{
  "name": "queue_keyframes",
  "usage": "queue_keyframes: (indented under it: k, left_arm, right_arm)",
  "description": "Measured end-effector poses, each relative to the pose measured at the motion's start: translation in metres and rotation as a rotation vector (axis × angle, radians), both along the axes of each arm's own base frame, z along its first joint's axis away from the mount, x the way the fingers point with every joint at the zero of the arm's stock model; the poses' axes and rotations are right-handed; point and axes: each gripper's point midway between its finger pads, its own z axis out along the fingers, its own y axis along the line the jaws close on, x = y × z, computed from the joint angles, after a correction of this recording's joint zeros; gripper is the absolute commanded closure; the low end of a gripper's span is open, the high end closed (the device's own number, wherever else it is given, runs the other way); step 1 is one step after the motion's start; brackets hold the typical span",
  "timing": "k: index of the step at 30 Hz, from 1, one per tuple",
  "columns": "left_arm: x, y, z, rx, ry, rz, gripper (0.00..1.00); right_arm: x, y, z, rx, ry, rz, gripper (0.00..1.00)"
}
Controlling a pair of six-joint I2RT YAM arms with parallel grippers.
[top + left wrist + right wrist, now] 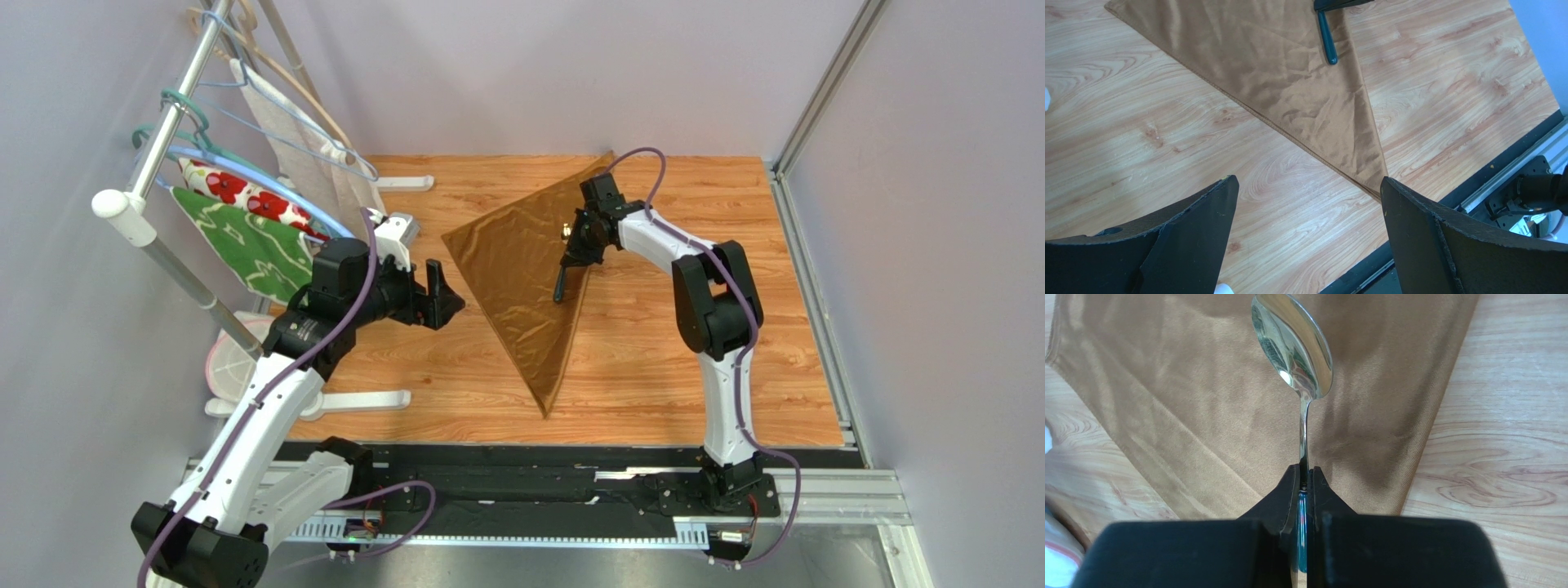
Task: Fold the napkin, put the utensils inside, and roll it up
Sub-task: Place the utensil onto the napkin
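For the right tool [1305,478], the job now, as I judge it, is laying the spoon [1296,349] inside the napkin [521,263]. It should lower until the handle lies flat near the cloth's right edge, wholly within the triangle, then let go without dragging the thin fabric. That tool is pinched tight on the spoon's thin stem, bowl pointing away from the wrist and dark handle hanging over the cloth; whether it touches I cannot tell. The napkin lies folded into a triangle in the middle of the desk [662,355]. The left tool [1309,202] hovers just beside its left edge, jaws wide, holding nothing.
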Motion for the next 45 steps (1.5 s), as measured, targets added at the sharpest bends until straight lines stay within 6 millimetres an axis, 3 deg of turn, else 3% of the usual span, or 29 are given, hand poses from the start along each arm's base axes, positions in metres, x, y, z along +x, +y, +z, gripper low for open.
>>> queue_keyframes:
  k: [28,45]
  left_arm:
    - [0.001,0.002,0.0,-0.003,0.001,0.005,0.05]
    - [0.001,0.001,0.0,-0.006,0.005,0.0,0.05]
  right_arm:
    - [0.0,-0.032,-0.011,-0.062,0.058,-0.069,1.0]
    - [0.002,-0.03,-0.011,-0.059,0.071,-0.041,1.0]
